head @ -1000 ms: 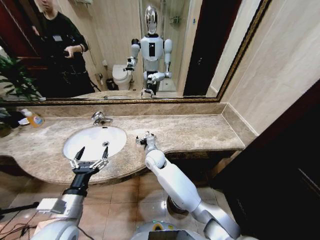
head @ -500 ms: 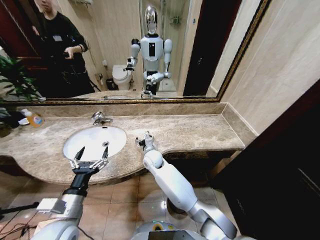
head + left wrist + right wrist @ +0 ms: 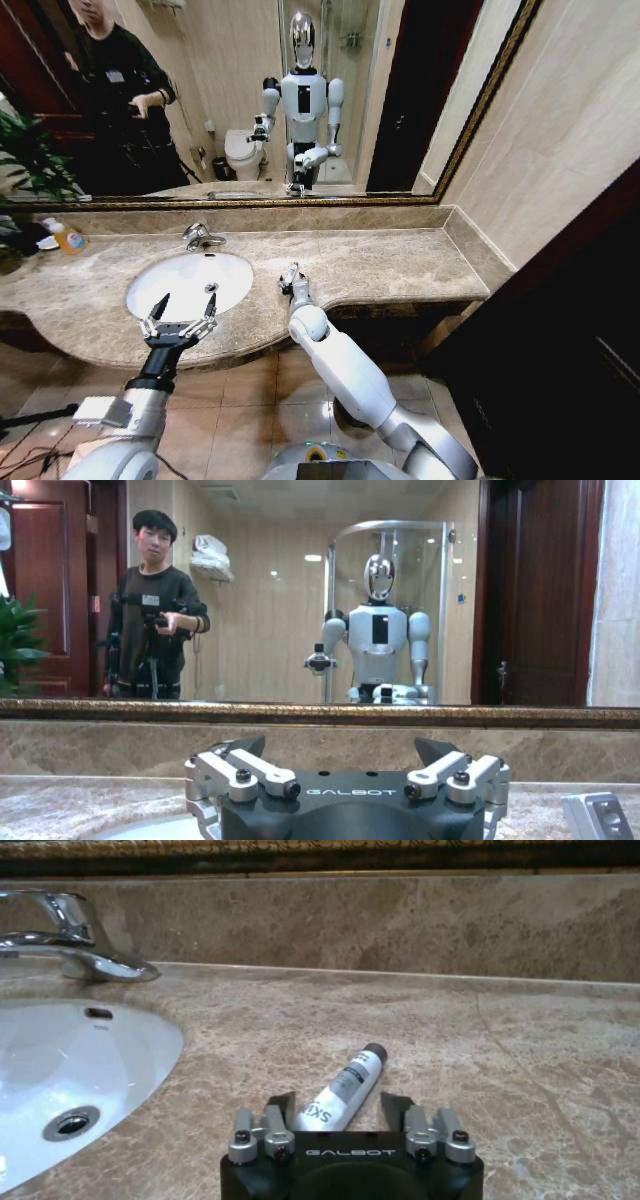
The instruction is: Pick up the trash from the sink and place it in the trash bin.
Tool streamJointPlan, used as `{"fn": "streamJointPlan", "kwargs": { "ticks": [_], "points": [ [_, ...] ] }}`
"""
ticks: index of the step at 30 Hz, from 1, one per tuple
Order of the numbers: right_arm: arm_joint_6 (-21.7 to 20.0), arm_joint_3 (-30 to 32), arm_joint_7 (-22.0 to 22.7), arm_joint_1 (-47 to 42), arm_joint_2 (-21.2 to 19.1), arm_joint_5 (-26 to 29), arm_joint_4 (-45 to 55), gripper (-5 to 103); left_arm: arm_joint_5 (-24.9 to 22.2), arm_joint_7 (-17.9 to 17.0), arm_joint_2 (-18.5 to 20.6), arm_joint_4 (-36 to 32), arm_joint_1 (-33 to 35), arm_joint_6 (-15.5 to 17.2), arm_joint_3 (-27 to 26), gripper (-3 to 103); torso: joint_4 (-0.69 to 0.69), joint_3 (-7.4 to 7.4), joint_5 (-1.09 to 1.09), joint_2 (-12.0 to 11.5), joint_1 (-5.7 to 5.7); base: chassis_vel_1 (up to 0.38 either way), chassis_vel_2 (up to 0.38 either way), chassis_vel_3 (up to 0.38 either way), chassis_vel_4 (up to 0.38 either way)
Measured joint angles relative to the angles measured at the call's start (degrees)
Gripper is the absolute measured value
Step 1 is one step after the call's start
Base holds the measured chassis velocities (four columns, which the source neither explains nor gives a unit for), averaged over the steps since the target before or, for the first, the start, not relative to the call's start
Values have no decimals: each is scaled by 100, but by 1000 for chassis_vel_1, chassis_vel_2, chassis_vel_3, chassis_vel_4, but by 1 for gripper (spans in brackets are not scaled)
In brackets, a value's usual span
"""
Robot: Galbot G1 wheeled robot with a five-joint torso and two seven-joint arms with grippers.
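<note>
A white tube with a dark cap and dark lettering, a piece of the trash, lies on the marble counter just right of the sink. My right gripper is low over it. In the right wrist view the right gripper is open, with one finger on each side of the tube's lower end. My left gripper hovers open and empty over the basin's front rim, and the left wrist view shows it spread wide. The basin looks bare. The trash bin is partly in view on the floor, behind my right arm.
A chrome faucet stands behind the basin. At the counter's far left are an orange-liquid bottle and a plant. A large mirror backs the counter. The bare counter stretches right to the tiled wall.
My right arm has shifted slightly and its gripper has come down a little toward the counter. The left arm has not moved.
</note>
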Motion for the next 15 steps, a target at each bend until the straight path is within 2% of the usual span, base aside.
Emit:
{"fn": "streamJointPlan", "kwargs": {
  "ticks": [1, 4, 6, 7, 8, 10, 11, 12, 14, 15],
  "points": [
    [0, 0, 0, 0, 0, 0, 0, 58, 0, 0, 0, 0, 0, 0, 0, 100, 0, 0, 0, 0, 0, 0, 0, 0, 0],
    [-7, -21, -14, -22, -13, -57, 30, 42, 0, 0, 0, 0, 0, 0, 0, 100, 0, 0, 0, 0, 0, 0, 0, 0, 0],
    [-7, -23, -15, -25, -17, -62, 37, 42, 0, 0, 0, 0, 0, 0, 0, 100, 0, 0, 0, 0, 0, 0, 0, 0, 0],
    [-8, -27, -16, -29, -25, -68, 53, 37, 0, 0, 0, 0, 0, 0, 0, 100, 0, 0, 0, 0, 0, 0, 0, 0, 0],
    [-5, -35, -16, -37, -52, -80, 98, 26, 0, 0, 0, 0, 0, 0, 0, 100, 0, 0, 0, 0, 0, 0, 0, 0, 0],
    [5, -46, -18, -43, -77, -96, 135, 26, 0, 0, 0, 0, 0, 0, 0, 100, 0, 0, 0, 0, 0, 0, 0, 0, 0],
    [31, -64, -29, -55, -119, -129, 191, 20, 0, 0, 0, 0, 0, 0, 0, 100, 0, 0, 0, 0, 0, 0, 0, 0, 0],
    [31, -64, -29, -55, -119, -129, 191, 20, 0, 0, 0, 0, 0, 0, 0, 100, 0, 0, 0, 0, 0, 0, 0, 0, 0],
    [64, -87, -55, -82, -216, -178, 333, 10, 0, 0, 0, 0, 0, 0, 0, 100, 0, 0, 0, 0, 0, 0, 0, 0, 0],
    [64, -87, -55, -82, -216, -178, 333, 10, 0, 0, 0, 0, 0, 0, 0, 100, 0, 0, 0, 0, 0, 0, 0, 0, 0]
  ]
}}
